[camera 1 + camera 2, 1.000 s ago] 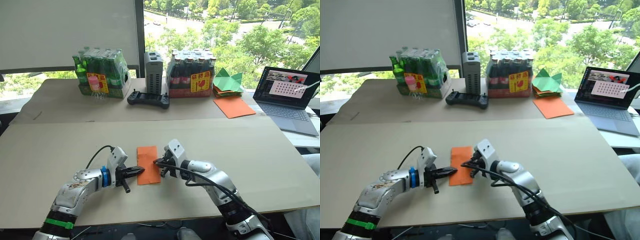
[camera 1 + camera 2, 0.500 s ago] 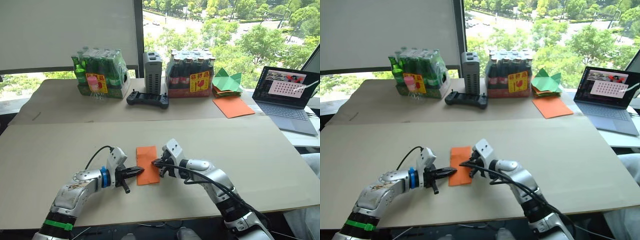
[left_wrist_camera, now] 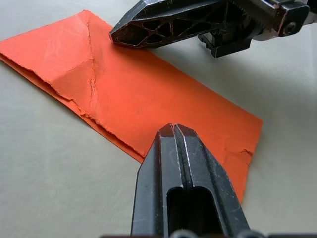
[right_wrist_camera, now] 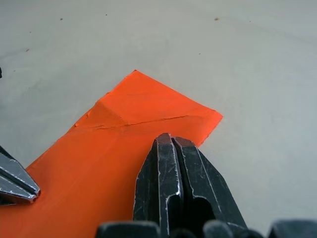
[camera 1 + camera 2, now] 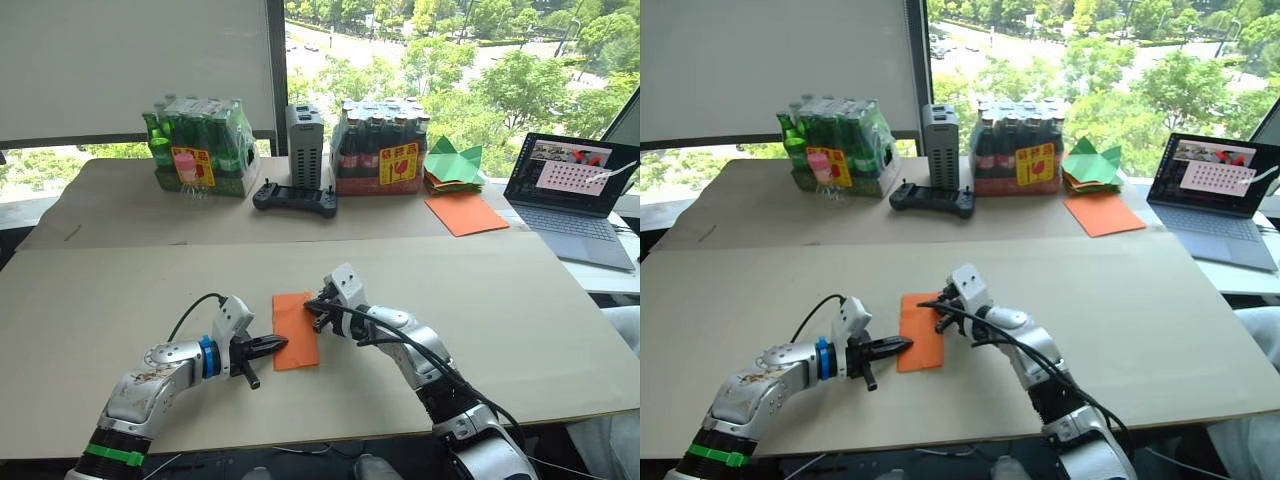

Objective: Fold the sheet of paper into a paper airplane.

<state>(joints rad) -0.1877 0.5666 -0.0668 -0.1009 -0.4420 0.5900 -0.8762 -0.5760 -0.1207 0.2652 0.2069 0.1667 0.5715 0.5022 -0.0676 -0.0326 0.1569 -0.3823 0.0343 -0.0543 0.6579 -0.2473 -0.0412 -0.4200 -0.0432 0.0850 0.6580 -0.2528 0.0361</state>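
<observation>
Since both your grippers are pressed together, they work as pins: left gripper (image 5: 278,344) holds the paper's (image 5: 297,335) near-left edge flat, right gripper (image 5: 312,305) presses its far-right part, probably setting creases.

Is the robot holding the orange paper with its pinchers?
No. Both the left gripper and right gripper are shut, tips on the sheet of paper, not gripping it.

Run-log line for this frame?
paper: folded, flat on table | left gripper: shut, pressing near edge | right gripper: shut, pressing far edge
</observation>
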